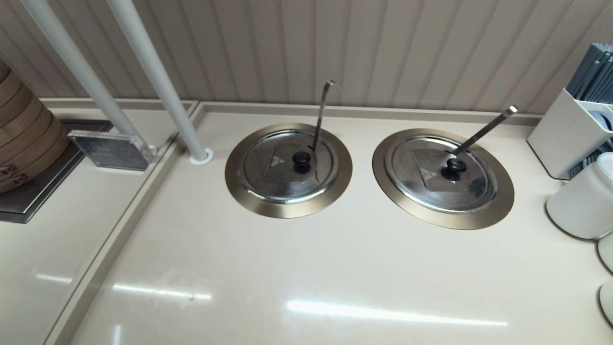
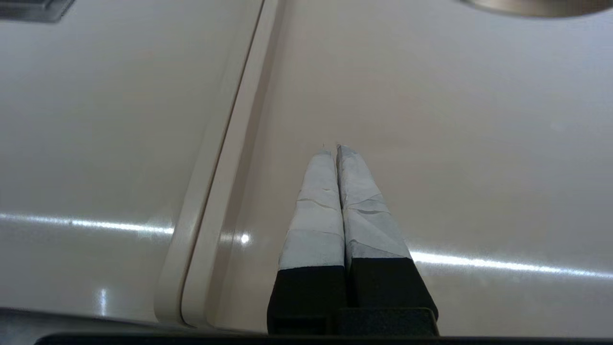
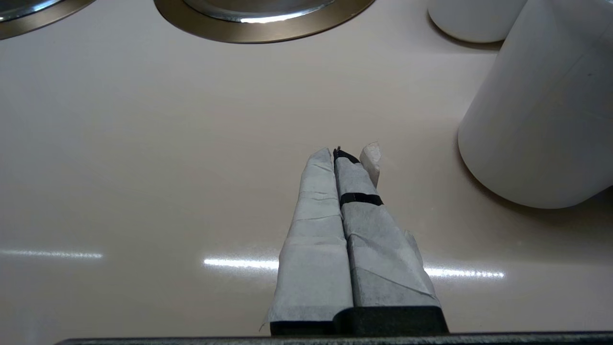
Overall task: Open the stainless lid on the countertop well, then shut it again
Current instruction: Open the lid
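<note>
The stainless lid [image 1: 286, 167] lies flat and closed on the countertop well, whose bronze rim [image 1: 249, 194] rings it. It carries a matte black knob [image 1: 301, 161], and a hook-ended ladle handle [image 1: 322, 112] rises through its slot. Neither arm shows in the head view. My left gripper [image 2: 334, 149] hovers shut and empty over bare counter, with a sliver of the well's rim [image 2: 536, 5] far ahead. My right gripper [image 3: 335, 153] is also shut and empty, over the counter short of both wells.
The twin lid [image 1: 443, 172] with its straight ladle handle [image 1: 483, 129] sits to the right. White jars [image 1: 582, 201] and a chopstick holder [image 1: 570, 134] crowd the right edge; one white jar [image 3: 541, 105] stands close to my right gripper. Two white poles [image 1: 158, 81] and a bamboo steamer [image 1: 24, 134] stand left.
</note>
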Controlling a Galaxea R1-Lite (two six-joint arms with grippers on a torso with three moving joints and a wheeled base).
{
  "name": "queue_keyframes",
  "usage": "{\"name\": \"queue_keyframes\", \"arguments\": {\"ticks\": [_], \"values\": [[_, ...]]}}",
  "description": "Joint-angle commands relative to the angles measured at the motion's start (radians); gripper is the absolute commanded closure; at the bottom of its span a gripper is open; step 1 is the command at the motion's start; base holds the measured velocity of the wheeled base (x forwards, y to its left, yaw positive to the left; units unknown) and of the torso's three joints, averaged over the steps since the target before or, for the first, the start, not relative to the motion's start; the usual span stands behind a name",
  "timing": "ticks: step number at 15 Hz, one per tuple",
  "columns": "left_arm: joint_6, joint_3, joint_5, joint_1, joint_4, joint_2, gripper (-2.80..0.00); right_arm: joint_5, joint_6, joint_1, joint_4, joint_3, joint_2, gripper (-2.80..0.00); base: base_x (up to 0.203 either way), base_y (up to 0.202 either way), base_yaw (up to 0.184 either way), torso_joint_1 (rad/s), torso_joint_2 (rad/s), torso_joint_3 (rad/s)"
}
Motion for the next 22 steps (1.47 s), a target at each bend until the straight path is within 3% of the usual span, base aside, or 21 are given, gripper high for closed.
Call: {"name": "queue_keyframes", "arguments": {"ticks": [1,4,6,11,15,18,20,22], "values": [[-0.014,-0.091,-0.006,0.0,-0.004,0.02,0.0,0.0,0.0,0.0,0.0,0.005,0.0,0.0,0.0,0.0,0.0,0.0,0.0,0.0],[-0.039,-0.335,-0.092,0.0,0.098,0.152,0.0,-0.001,0.0,0.0,0.0,0.005,0.0,0.0,0.0,0.0,0.0,0.0,0.0,0.0],[-0.058,-0.426,-0.145,0.0,0.138,0.322,0.0,-0.001,0.0,0.0,0.0,0.005,0.0,0.0,0.0,0.0,0.0,0.0,0.0,0.0],[-0.157,-0.761,-0.185,-0.009,0.212,0.915,0.0,-0.001,0.0,0.0,0.0,0.005,0.0,0.0,0.0,0.0,0.0,0.0,0.0,0.0],[-0.192,-1.089,-0.187,-0.147,0.226,1.34,0.0,-0.001,0.0,0.0,0.0,0.005,0.0,0.0,0.0,0.0,0.0,0.0,0.0,0.0],[-0.216,-1.351,-0.155,-0.311,0.201,1.575,0.0,0.0,0.0,0.0,0.0,0.005,0.0,0.0,0.0,0.0,0.0,0.0,0.0,0.0],[-0.211,-1.427,-0.135,-0.391,0.152,1.666,0.0,0.001,0.0,0.0,0.0,0.005,0.0,0.0,0.0,0.0,0.0,0.0,0.0,0.0],[-0.168,-1.463,-0.117,-0.418,0.024,1.757,0.0,-0.001,0.0,0.0,0.0,0.005,0.0,0.0,0.0,0.0,0.0,0.0,0.0,0.0]]}}
